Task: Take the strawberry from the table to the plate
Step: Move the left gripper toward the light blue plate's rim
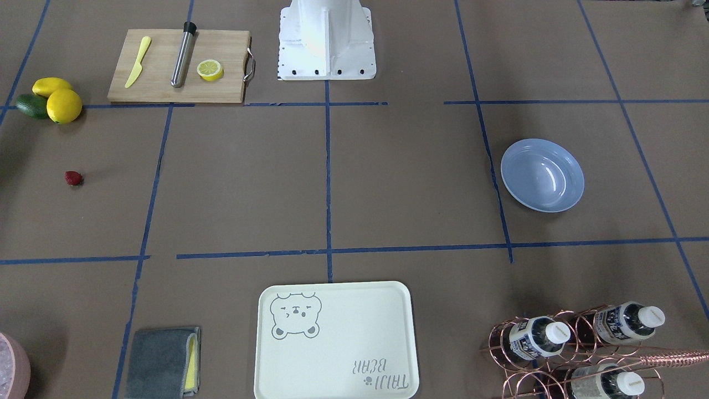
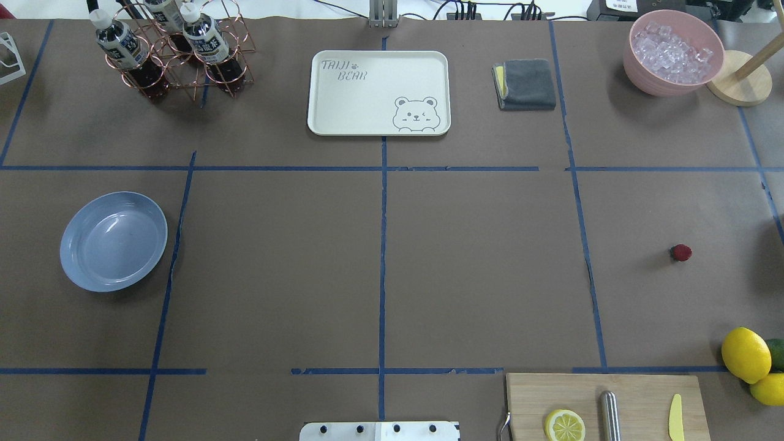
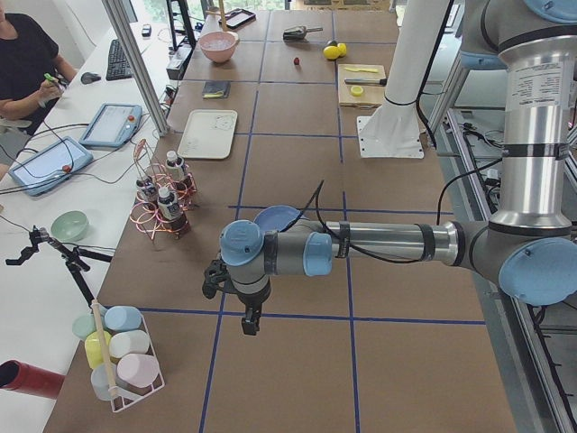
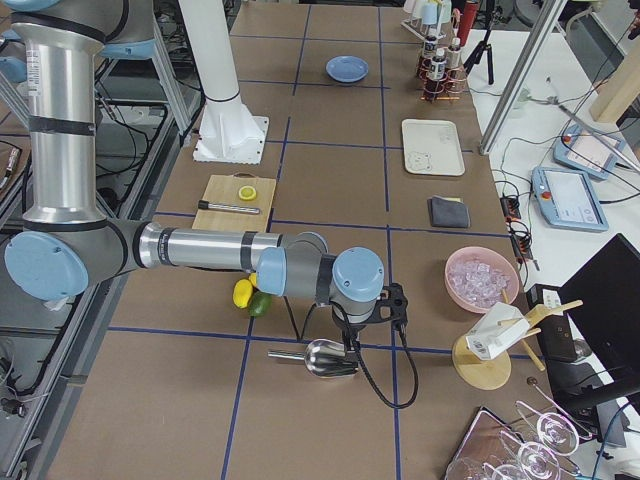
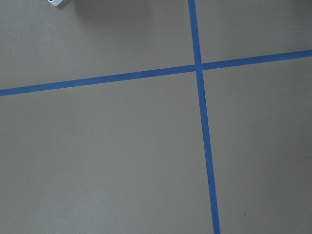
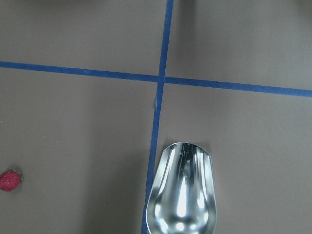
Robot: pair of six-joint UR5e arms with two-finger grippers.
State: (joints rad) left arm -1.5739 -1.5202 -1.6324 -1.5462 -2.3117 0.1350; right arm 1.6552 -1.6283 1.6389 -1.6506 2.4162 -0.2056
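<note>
The left hand (image 3: 250,322) hangs over the tabletop (image 2: 478,263) and points down. Only a side camera shows it, so I cannot tell how wide it is open. Its own camera sees just brown tabletop and blue tape lines.

Next comes the plate (image 2: 113,241). It is round and light blue, and nothing is in it. It sits far over on the robot's left side. Beyond it, at the far edge, three bottles (image 2: 121,41) stand close together.

In the middle, at the far edge, lies a cream tray (image 2: 367,104) with a bear drawn on it. Just to its right is a folded grey cloth (image 2: 527,84).

At the near edge is a wooden board (image 2: 637,392). On it lie a lemon half (image 2: 565,425), a metal rod (image 2: 609,416) and a little yellow knife (image 2: 675,418).

The strawberry (image 2: 680,252) lies on the tabletop on the robot's right side. It is small and dark red. It lies alone and touches nothing, and it is well apart from the plate. A pink bowl of ice (image 2: 670,86) is beyond it. Two lemons (image 2: 745,354) and a green fruit (image 2: 776,352) are on its near side.

Last is the right hand (image 4: 350,340), which hangs over a shiny metal scoop (image 4: 322,357). Only a side camera shows it too, so I cannot tell if it is open or closed.
</note>
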